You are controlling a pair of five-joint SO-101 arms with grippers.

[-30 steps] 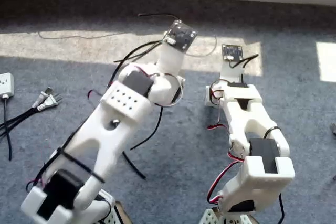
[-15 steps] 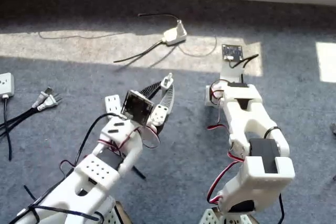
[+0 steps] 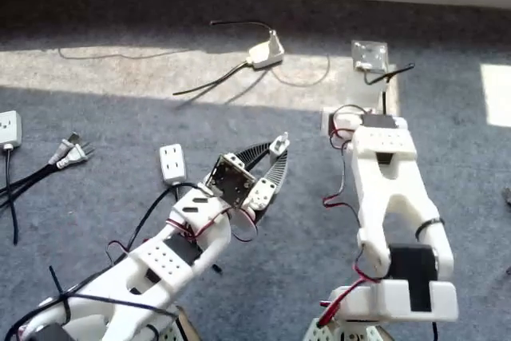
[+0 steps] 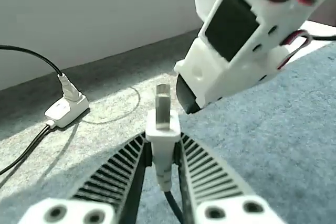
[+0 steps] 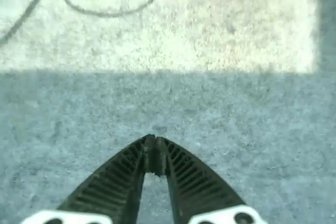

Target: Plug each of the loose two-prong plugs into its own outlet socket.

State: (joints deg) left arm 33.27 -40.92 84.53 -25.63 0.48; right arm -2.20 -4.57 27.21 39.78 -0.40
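The white two-prong plug stands clamped between the ribbed black fingers of the left gripper, prongs pointing away from the wrist and a black cord dropping between the fingers. In the high view it sits just below the middle of the frame.

Just left of it, on the grey carpet, lies a small white outlet block with its slots facing up. A strip of open carpet runs between the two arms.

At top centre, in the sunlit band, a second white outlet block has a white plug seated in it, with thin cables looping around it. At the left edge a third white outlet is cut off by the frame. Beside it, loose plugs lie bunched on dark cords, and their number is hard to make out.

The right gripper has its fingers pressed together with nothing between them, over shaded carpet. In the high view the right arm stretches up the right side of the frame, and its own wrist board hides the gripper. In the left wrist view that arm's white body sits just beyond the held plug.
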